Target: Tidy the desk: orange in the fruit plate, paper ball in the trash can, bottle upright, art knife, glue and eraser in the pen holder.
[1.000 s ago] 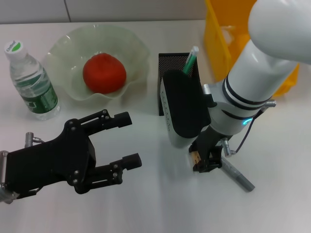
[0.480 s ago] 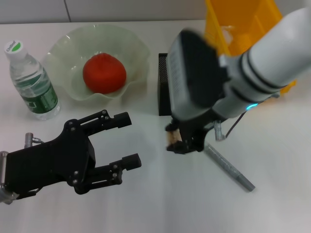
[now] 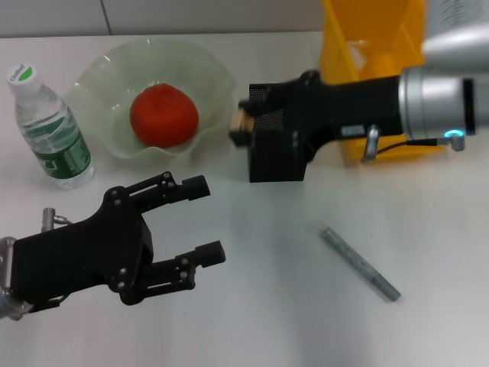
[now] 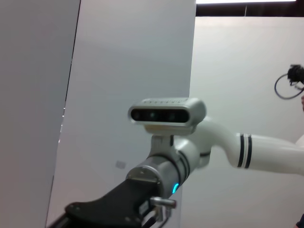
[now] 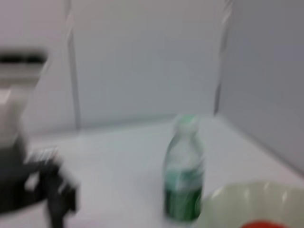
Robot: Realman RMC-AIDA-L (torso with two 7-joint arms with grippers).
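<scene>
Right pincer [image 3: 243,122] reaches sideways across the top of the pen holder [image 3: 276,157], closed on a small tan item, probably the eraser [image 3: 241,123]. Held piece sits at the holder's rim on the side toward the fruit plate [image 3: 214,76], not clearly over the opening. Risk: released here, it may clip the mesh edge and fall onto the worktop [image 3: 252,306] or toward the plate.

Art knife [image 3: 359,262], grey and slender, lies flat on the worktop, well apart from the holder; long axis diagonal, one end toward the holder, the other toward the robot's right-near corner.

Left pincer [image 3: 200,222] idle, spread wide, well above the worktop.
</scene>
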